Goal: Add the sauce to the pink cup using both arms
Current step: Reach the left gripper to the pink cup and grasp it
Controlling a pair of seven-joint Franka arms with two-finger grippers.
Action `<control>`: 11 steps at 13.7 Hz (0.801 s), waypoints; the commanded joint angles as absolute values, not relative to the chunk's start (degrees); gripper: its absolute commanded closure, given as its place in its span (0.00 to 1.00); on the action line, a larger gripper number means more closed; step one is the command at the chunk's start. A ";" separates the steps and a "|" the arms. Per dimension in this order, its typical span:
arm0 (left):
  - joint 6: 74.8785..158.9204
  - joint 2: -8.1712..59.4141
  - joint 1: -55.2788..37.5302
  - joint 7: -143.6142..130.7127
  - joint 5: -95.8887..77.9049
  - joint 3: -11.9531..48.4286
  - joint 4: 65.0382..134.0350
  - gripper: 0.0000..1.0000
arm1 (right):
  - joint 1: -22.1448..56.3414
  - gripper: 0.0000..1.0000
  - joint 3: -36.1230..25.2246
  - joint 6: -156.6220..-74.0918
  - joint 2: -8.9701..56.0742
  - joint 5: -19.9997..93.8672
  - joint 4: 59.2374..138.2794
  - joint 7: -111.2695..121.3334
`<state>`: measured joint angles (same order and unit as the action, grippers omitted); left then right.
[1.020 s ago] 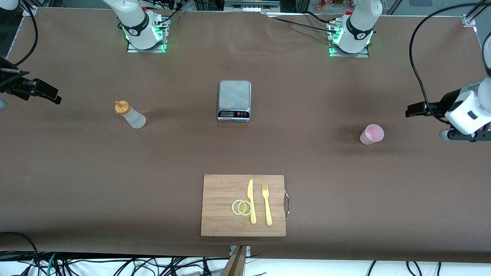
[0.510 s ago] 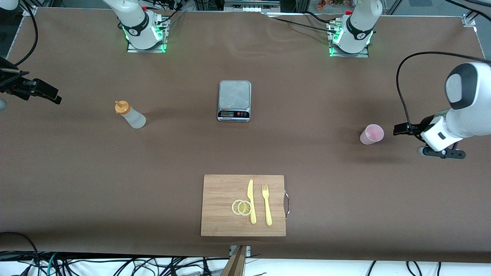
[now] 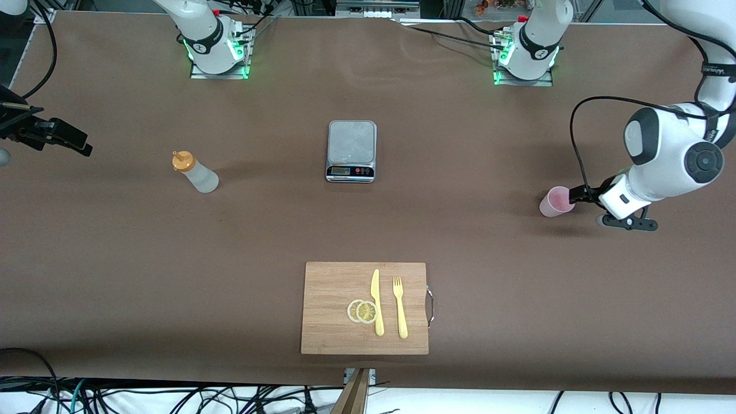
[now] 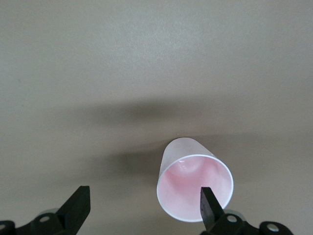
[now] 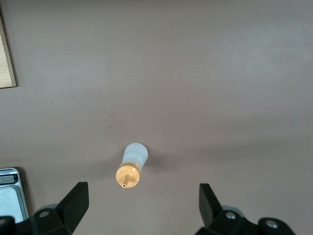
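A: Where are the task's things placed?

B: The small pale pink translucent plastic cup (image 3: 556, 202) is stood upright toward the left arm's end of the table. The frosted-white squeeze bottle with the orange screw cap (image 3: 194, 171) is stood toward the right arm's end, well apart from the cup, with the grey kitchen scale (image 3: 351, 150) between them.

A: And the grippers?

B: The left gripper (image 4: 144, 208) is spread wide beside the cup, nothing grasped; one finger (image 4: 209, 208) is seen in front of the cup's rim. The right gripper (image 5: 142, 205) is spread wide too, empty, held over the table with the bottle ahead of it; that arm appears to be waiting.

A: How is the cup best taken?

B: The jaws should probably be centred first, since the cup is seen off to one finger's side. Whether that finger already touches the rim cannot be told. The thin wall should be squeezed gently, low on the taper.
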<state>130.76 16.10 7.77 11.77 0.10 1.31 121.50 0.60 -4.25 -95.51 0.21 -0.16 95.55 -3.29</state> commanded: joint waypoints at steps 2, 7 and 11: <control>135.34 15.55 8.09 13.01 0.09 1.41 124.80 0.02 | 0.26 0.00 -4.04 -95.19 -0.35 0.09 95.89 -2.29; 137.37 17.57 8.00 12.92 0.09 1.41 124.80 0.07 | 0.26 0.00 -3.96 -95.10 -0.35 0.18 95.89 -2.29; 138.43 18.89 8.09 12.92 0.00 1.41 124.80 0.17 | 0.26 0.00 -3.96 -95.10 -0.44 0.09 95.89 -2.29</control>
<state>137.33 18.39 7.77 11.77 0.10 1.32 124.63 0.60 -4.24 -95.51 0.21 -0.16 95.55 -3.29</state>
